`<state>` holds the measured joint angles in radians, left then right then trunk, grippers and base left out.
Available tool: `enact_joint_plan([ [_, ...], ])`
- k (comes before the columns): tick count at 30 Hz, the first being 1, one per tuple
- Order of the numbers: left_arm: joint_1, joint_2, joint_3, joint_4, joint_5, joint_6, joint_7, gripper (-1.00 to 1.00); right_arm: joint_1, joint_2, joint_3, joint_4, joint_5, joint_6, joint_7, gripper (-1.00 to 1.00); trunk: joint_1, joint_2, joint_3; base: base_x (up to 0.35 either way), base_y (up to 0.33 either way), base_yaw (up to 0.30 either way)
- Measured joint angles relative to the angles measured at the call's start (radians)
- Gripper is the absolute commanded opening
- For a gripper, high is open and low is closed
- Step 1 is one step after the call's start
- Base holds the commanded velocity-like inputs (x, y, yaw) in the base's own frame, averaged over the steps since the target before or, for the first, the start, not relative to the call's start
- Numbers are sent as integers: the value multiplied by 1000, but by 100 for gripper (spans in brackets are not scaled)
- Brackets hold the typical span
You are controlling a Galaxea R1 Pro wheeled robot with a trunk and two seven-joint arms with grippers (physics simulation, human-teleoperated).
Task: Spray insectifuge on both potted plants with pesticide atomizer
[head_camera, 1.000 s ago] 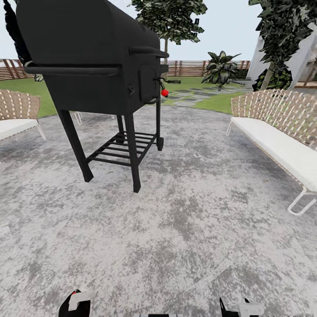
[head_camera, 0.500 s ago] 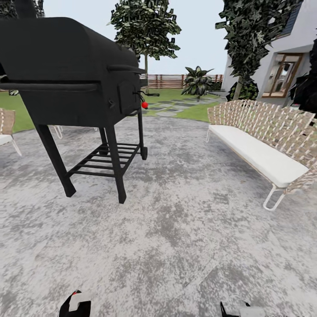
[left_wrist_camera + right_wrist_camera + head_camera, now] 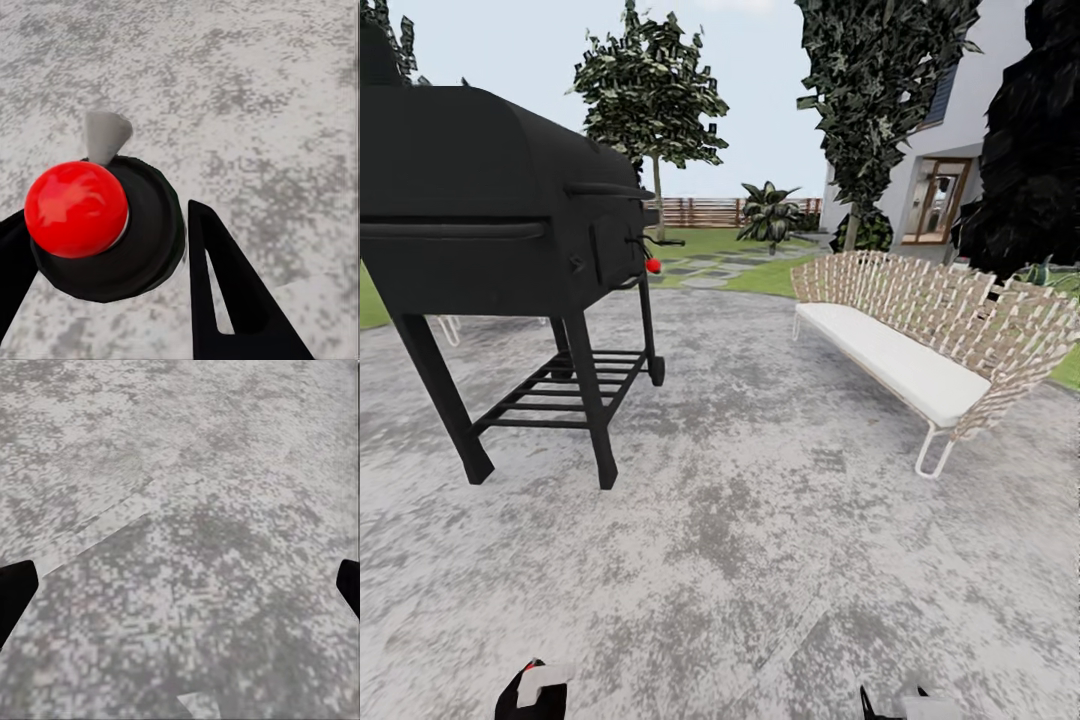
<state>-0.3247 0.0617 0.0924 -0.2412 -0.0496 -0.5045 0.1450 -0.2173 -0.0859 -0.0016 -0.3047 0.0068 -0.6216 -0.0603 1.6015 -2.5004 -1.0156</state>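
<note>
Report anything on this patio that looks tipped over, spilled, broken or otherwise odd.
Nothing stands out. The black barbecue grill stands upright on the grey paved patio, and the woven bench with its white cushion sits level at the right. No spill or debris shows on the paving. Lawn, stepping stones and fence lie beyond, undisturbed.

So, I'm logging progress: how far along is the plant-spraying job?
Done: the spray bottle is picked up, in the left claw. In hand: the robot is on the mottled grey paved patio, facing the black barrel grill and the woven white-cushioned bench. The right claw is open over bare paving, holding nothing. Left: spray both plants.
</note>
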Motion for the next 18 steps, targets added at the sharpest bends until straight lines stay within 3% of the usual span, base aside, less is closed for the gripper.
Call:
enact_joint_plan([
  [3, 0, 0, 0, 0, 0, 0, 0, -100, 0, 0, 0, 0, 0, 0, 0, 100, -1, 1, 12, 0, 0, -17],
  [18, 0, 0, 0, 1, 0, 0, -1, -100, 0, 1, 1, -1, 0, 0, 0, 100, -59, 106, 58, 0, 0, -1],
])
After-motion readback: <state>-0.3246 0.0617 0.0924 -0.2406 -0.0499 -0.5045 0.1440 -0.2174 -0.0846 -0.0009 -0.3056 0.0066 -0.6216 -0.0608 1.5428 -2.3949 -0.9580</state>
